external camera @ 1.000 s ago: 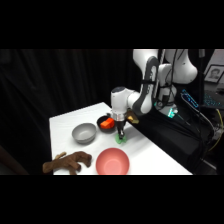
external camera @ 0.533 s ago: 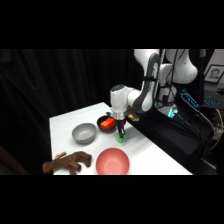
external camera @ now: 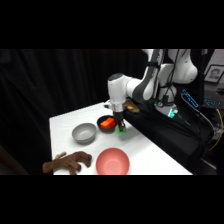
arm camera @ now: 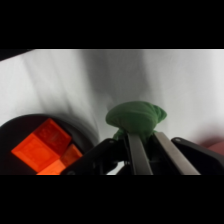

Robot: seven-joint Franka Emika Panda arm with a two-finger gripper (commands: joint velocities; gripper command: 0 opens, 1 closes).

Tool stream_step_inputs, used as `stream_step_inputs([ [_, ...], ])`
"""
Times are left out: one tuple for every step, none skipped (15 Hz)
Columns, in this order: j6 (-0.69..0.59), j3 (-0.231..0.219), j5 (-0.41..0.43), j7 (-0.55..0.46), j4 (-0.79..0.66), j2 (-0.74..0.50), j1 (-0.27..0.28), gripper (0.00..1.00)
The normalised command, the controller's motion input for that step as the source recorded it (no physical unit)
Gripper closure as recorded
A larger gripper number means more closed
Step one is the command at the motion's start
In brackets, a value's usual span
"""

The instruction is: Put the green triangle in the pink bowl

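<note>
The gripper has its jaws drawn narrow on the green triangle, low over the white bench, just beside the small dark bowl of orange pieces. The pink bowl sits well apart, near the bench's front edge.
</note>
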Motion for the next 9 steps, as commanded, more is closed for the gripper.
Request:
stream_step_inputs([
  [-0.3, 0.009, -0.219, 0.13, -0.14, -0.48, -0.009, 0.94],
  [-0.32, 0.025, -0.218, 0.13, -0.13, -0.48, -0.02, 0.94],
  [-0.31, 0.044, -0.204, 0.12, -0.12, -0.47, -0.034, 0.94],
  [-0.3, 0.067, -0.193, 0.13, -0.12, -0.46, -0.038, 0.94],
  [-0.3, 0.086, -0.171, 0.12, -0.12, -0.45, -0.045, 0.94],
  [-0.29, 0.102, -0.158, 0.12, -0.12, -0.44, -0.049, 0.94],
  [-0.27, 0.118, -0.119, 0.09, -0.1, -0.41, -0.051, 0.94],
  [-0.27, 0.131, -0.112, 0.1, -0.07, -0.37, -0.047, 0.94],
  [-0.26, 0.145, -0.107, 0.1, 0.0, -0.3, -0.038, 0.94],
])
